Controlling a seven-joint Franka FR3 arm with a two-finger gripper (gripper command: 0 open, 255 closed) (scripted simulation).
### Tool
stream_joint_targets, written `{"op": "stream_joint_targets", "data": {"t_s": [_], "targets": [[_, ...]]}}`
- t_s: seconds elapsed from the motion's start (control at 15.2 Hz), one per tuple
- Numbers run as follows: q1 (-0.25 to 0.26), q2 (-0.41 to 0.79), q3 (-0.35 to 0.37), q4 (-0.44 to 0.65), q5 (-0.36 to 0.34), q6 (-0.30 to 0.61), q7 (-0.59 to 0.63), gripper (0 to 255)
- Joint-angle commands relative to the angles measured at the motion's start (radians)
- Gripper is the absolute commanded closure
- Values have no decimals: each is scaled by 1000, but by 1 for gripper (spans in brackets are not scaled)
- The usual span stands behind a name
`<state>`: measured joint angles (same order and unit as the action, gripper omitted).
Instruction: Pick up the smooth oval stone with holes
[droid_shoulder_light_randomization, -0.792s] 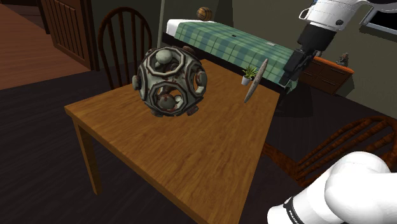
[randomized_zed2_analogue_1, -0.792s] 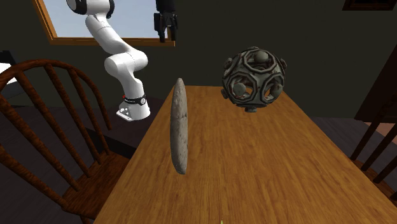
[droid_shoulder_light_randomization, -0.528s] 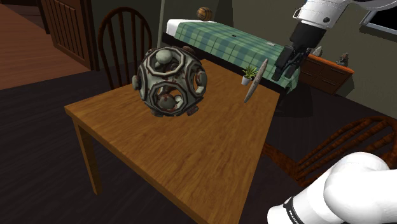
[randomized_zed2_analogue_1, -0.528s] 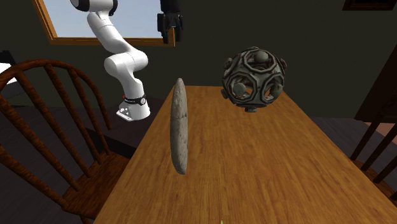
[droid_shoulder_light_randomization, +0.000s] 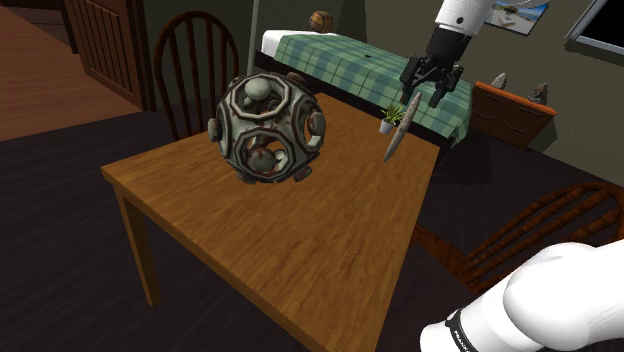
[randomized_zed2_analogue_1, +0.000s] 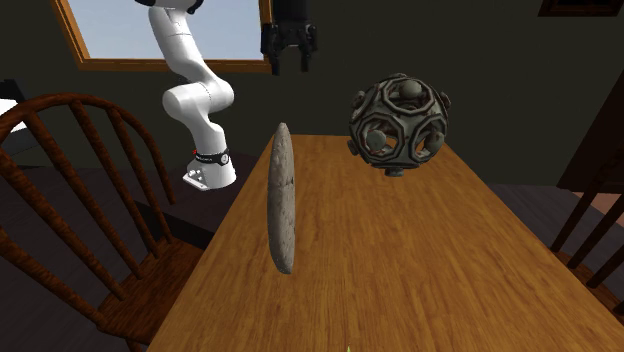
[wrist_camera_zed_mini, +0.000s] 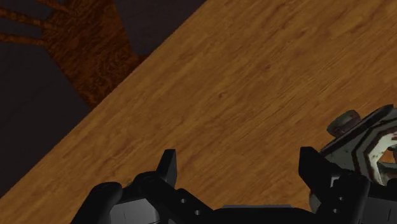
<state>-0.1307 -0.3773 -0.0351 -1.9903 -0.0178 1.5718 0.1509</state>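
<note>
The gripper (droid_shoulder_light_randomization: 432, 91) hangs in the air with its two fingers wide apart and nothing between them. The oval grey stone (droid_shoulder_light_randomization: 397, 130) stands on its thin edge, a little tilted, at the far right corner of the wooden table (droid_shoulder_light_randomization: 300, 235), close to the rim. The gripper is above it and slightly to the right in the shoulder view.

A big round cage-like ball (droid_shoulder_light_randomization: 267, 127) with many openings stands to the left of the stone, well apart from it.

I think the danger is the stone's balance. If one finger touches its flat face before the other, it may fall flat or slide over the rim. Also, the wrist view looks toward bare wood and the ball, so the gripper may come down beside the stone.
</note>
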Motion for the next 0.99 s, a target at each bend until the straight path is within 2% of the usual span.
{"op": "stream_joint_targets", "data": {"t_s": [0.0,0.46,0.92], "targets": [[-21,74,-9,59,2,9,55,0],[-87,321,-62,305,16,-11,221,0],[-161,556,-133,577,57,-70,365,0]]}}
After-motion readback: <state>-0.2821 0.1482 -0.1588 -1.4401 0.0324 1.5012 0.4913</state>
